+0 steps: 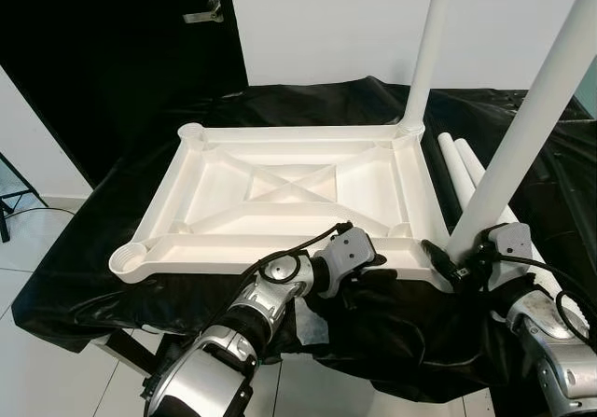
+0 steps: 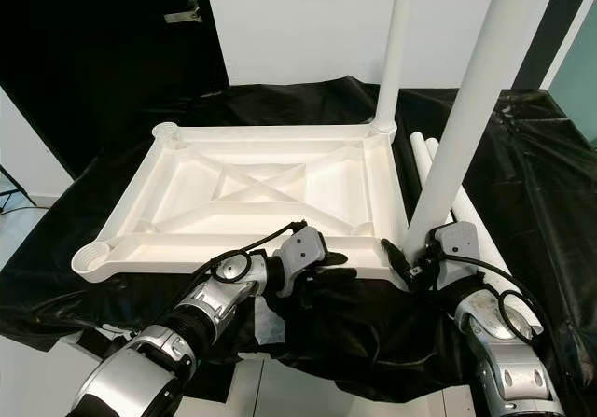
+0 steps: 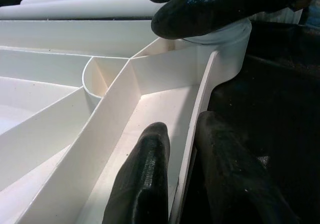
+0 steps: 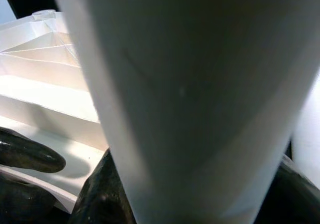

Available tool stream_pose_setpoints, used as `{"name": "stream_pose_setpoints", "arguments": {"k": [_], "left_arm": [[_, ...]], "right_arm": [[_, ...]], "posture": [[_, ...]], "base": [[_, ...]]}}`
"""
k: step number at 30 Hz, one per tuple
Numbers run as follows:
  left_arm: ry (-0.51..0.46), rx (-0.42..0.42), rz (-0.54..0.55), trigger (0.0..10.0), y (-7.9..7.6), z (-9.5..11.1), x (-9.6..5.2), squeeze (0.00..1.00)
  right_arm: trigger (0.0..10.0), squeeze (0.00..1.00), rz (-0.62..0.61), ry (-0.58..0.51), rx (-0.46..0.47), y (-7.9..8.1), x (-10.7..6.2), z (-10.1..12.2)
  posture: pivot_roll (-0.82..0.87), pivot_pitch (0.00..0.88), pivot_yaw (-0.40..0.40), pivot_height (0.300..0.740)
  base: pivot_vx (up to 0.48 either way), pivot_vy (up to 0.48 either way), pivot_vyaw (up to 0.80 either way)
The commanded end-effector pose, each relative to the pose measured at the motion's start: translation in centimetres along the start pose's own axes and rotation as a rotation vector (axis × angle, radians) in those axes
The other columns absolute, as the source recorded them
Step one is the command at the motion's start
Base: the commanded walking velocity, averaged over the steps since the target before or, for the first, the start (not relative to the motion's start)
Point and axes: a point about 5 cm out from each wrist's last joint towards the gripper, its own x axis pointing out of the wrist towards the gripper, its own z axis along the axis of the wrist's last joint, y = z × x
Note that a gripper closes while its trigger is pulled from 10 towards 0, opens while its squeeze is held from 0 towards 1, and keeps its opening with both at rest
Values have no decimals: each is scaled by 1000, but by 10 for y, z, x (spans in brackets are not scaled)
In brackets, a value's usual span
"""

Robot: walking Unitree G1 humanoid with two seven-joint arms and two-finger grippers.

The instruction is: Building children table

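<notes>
Pinching the near rim of the upturned white tabletop, the left claw has one black finger inside the rim wall and the other outside it; the left wrist view shows this split across the wall. Same view: the right claw's black fingertips lie at the near right corner socket. Head views show the left claw at the near edge, right of centre.

Right claw is clamped around the base of a white leg, which leans slightly and meets the tabletop's near right corner. Right wrist view: leg very close up, dark fingers pressed to its sides.

Tabletop lies underside up on the black-draped surface, ribs crossing in an X. A second leg stands upright in the far right corner socket. Two more legs lie flat just right of the tabletop. Empty sockets show at the far left and near left corners.
</notes>
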Motion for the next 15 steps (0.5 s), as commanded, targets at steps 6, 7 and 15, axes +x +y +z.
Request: {"name": "stream_pose_setpoints", "arguments": {"k": [6, 7, 15], "left_arm": [[202, -132, -126, 10000, -29, -47, -6, 0], [202, -132, -126, 10000, -29, -47, -6, 0], [203, -131, -123, 10000, -28, -47, -6, 0]], "right_arm": [[0, 0, -150, -7, 246, 47, 12, -20], [0, 0, -150, -7, 246, 47, 12, -20], [0, 0, -467, -88, 445, 45, 12, -19]], "posture": [[-168, 0, 53, 740], [-168, 0, 53, 740], [-158, 0, 44, 740]], "base": [[0, 0, 0], [0, 0, 0], [0, 0, 0]]}}
